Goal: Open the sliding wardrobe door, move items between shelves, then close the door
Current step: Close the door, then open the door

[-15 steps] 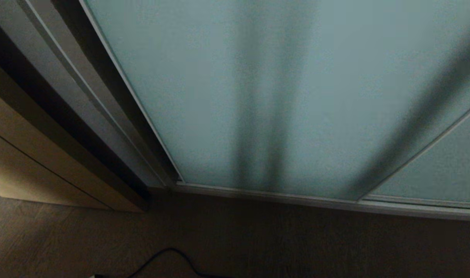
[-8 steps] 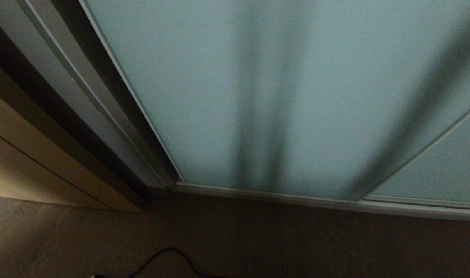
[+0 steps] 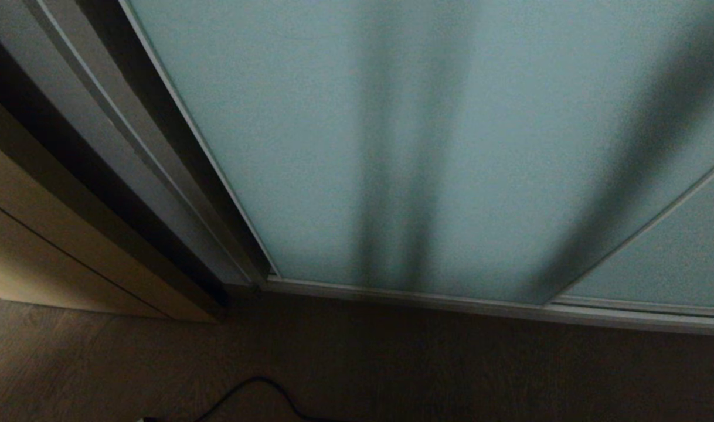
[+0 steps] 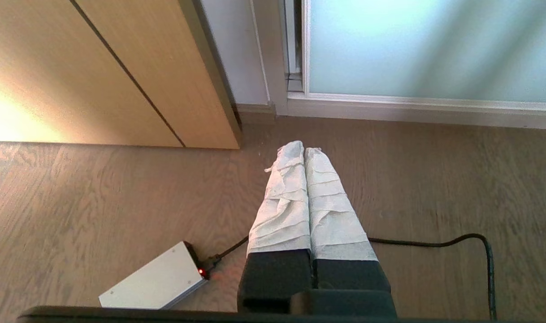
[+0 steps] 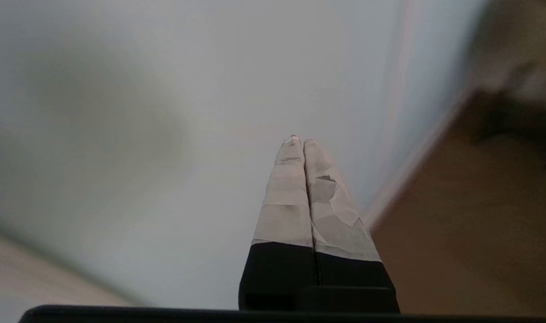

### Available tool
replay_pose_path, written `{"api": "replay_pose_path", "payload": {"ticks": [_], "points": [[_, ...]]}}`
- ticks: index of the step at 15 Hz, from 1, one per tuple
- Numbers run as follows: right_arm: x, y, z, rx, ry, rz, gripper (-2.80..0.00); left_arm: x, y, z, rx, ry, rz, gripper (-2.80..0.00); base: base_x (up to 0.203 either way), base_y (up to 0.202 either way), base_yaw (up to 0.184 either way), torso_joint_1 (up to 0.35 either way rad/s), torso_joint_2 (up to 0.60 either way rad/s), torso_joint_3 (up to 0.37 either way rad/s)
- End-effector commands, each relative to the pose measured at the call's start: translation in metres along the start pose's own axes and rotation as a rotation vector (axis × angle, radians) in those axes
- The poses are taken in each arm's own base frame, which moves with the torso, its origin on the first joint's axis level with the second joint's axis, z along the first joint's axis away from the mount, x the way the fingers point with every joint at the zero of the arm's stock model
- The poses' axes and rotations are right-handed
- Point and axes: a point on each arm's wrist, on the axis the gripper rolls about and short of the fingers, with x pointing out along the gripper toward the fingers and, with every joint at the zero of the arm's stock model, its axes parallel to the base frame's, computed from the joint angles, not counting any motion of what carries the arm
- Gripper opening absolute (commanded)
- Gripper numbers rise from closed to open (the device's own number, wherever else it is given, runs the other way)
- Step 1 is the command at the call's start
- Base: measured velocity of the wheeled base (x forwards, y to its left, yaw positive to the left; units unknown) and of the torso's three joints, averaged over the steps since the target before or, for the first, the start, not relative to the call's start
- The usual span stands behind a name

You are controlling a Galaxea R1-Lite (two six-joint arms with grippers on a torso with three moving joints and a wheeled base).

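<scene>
The right gripper (image 5: 298, 141), taped fingers pressed together and empty, seemingly faces the frosted blue-green glass sliding door (image 3: 427, 146) at twelve o'clock; it may skid across the glass.

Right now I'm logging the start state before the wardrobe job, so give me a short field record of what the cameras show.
door: sliding wardrobe door, frosted glass, shut across the opening
shelves and items: hidden behind the glass
left hand: shut, empty, pointing down over the wooden floor
right hand: shut, empty, pointing at the glass
on floor: black cable plugged into a silver box
beside door: beige wooden cabinet
</scene>
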Motion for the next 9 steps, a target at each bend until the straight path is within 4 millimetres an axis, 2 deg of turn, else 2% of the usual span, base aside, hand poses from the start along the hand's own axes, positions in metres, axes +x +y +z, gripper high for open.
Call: {"api": "replay_pose_path", "payload": {"ticks": [1,4,6,7,9], "points": [[-0.008,0.014,-0.004,-0.036,-0.058,-0.086,-2.8,0.0,0.0,0.0,0.001,0.001,0.001,-2.8,0.0,0.0,0.0,0.0,0.0,0.0],[-0.027,0.038,-0.017,-0.063,-0.065,-0.103,-2.8,0.0,0.0,0.0,0.001,0.001,0.001,-2.8,0.0,0.0,0.0,0.0,0.0,0.0],[-0.049,0.049,-0.025,-0.061,-0.033,-0.047,-2.8,0.0,0.0,0.0,0.001,0.001,0.001,-2.8,0.0,0.0,0.0,0.0,0.0,0.0],[-0.065,0.05,-0.029,-0.069,-0.004,0.002,-2.8,0.0,0.0,0.0,0.001,0.001,0.001,-2.8,0.0,0.0,0.0,0.0,0.0,0.0],[-0.101,0.036,-0.04,-0.105,0.055,0.104,-2.8,0.0,0.0,0.0,0.001,0.001,0.0,-2.8,0.0,0.0,0.0,0.0,0.0,0.0]]}}
